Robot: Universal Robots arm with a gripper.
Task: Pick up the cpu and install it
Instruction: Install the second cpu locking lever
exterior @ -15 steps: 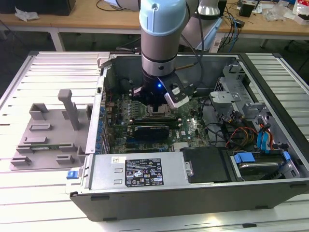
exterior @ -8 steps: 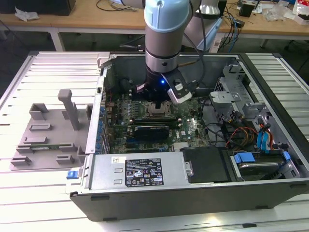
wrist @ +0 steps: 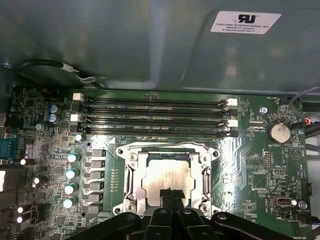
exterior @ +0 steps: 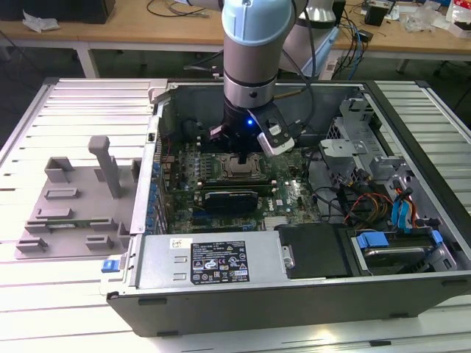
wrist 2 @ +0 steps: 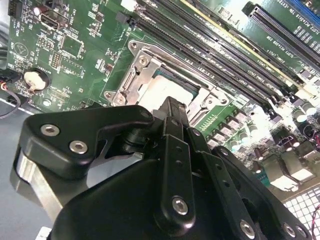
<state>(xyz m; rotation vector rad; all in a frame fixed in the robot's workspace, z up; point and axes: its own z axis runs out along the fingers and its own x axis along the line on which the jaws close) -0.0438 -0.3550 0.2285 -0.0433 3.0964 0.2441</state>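
Observation:
The cpu (wrist: 166,176), a flat square chip with a pale silver top, lies inside the open metal socket frame (wrist: 129,175) on the green motherboard (wrist: 250,165). It also shows in the second wrist view as the cpu (wrist 2: 161,90) and in the exterior view as the cpu (exterior: 239,171), in the middle of the open computer case. My gripper (wrist: 170,194) hangs straight over the socket. Its two black fingertips are pressed together over the chip's edge, with nothing seen between them. Whether the tips touch the chip I cannot tell. In the exterior view my gripper (exterior: 243,158) points down into the case.
Several memory slots (wrist: 155,117) run beside the socket. A silver power supply box (exterior: 213,261) lines the case's front, with drive bays and cables (exterior: 368,202) at the exterior view's right. A grey plastic tray (exterior: 73,198) with raised blocks sits outside the case at the exterior view's left.

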